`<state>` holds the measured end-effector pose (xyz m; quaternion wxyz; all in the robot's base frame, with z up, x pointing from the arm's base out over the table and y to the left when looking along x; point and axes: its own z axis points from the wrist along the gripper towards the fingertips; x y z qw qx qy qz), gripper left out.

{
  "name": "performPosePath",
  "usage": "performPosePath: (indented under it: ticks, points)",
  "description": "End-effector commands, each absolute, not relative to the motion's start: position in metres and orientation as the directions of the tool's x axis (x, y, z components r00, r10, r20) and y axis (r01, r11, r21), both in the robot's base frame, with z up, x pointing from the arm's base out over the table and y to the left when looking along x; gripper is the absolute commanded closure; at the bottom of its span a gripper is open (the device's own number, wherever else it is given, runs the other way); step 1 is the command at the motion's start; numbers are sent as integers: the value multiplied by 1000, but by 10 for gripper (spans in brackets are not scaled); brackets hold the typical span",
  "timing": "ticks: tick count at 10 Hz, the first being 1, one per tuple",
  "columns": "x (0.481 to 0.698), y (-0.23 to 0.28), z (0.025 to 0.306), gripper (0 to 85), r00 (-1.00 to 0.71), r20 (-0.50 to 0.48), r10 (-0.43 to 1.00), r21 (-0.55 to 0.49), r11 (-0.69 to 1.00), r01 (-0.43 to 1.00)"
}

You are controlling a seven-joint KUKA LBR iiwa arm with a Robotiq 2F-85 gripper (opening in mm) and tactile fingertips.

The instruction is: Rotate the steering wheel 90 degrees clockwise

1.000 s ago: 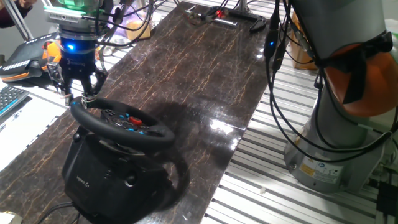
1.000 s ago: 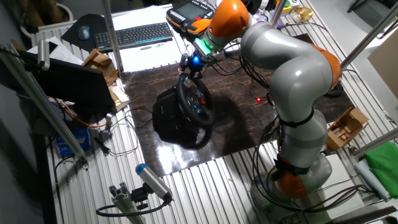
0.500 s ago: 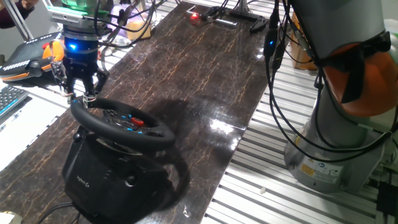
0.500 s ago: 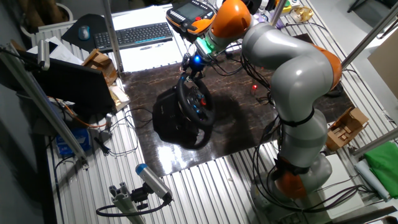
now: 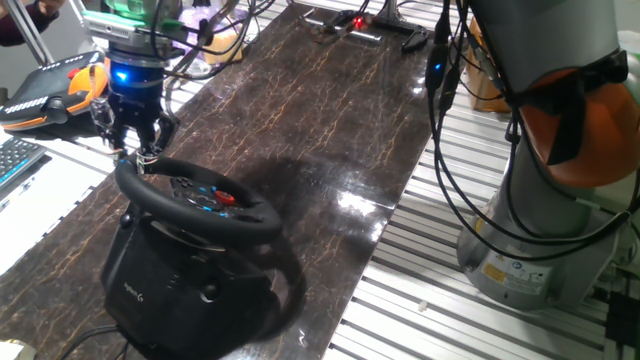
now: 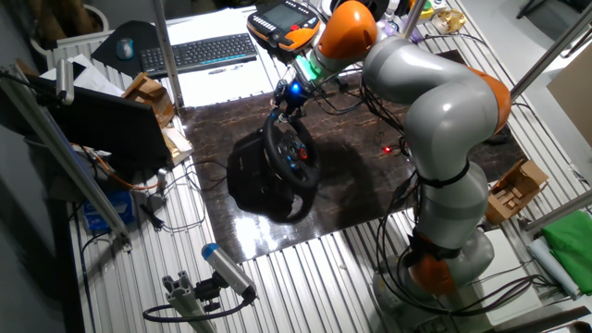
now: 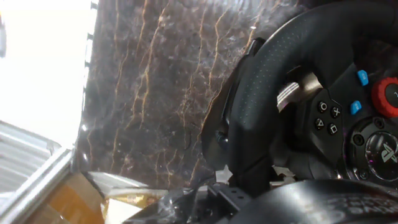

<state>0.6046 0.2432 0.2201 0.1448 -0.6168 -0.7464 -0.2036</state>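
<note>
Steering wheel [image 5: 195, 195] sits tilted on its black base [image 5: 180, 285] at the bench's [image 5: 330, 110] near end, the gripper [image 5: 137, 150] clamped on its far rim, seemingly for leverage to turn it.

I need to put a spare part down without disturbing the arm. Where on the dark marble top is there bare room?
The widest free patch on the marble top lies between the steering wheel and the cables at the far end, reaching its edge by the slatted bench. It is crowded near the gripper at the wheel's rim, and by the orange-and-black controller.
</note>
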Motion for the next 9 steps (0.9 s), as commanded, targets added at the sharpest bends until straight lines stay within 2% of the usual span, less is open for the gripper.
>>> performPosePath:
  ticks: [1, 9]
  points:
    - [604, 241, 218, 540, -181, 467, 866, 122, 140, 983]
    - [607, 232, 212, 543, -10, 449, 893, 75, -26, 997]
